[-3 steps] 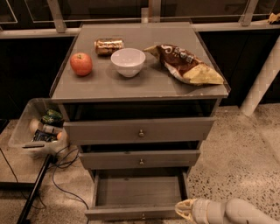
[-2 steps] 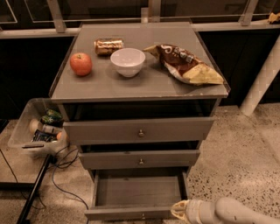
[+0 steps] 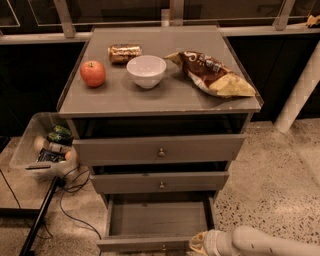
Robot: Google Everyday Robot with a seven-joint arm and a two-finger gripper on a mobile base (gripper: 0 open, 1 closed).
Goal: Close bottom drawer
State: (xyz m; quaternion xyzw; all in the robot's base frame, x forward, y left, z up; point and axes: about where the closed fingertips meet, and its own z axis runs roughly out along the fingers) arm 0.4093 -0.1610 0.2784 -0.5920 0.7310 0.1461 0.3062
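We see gripper (image 3: 199,243) low at btm drawer (image 3: 157,219) front's right end; drawer pulled out; gripper closed.

Matt wooden bottom drawer (image 3: 157,218) beside gripper (image 3: 200,243)

Speckled terrazzo floor (image 3: 270,165), dark windows (image 3: 115,10) behind, white pillar (image 3: 300,90) right.

A test lab is suggested by speckled floor (image 3: 265,170), loose cables (image 3: 70,200) and a chip bag (image 3: 210,72) staged on a tabletop (image 3: 165,97); the end effector (image 3: 200,243) is seen at the bottom drawer (image 3: 157,219) front.
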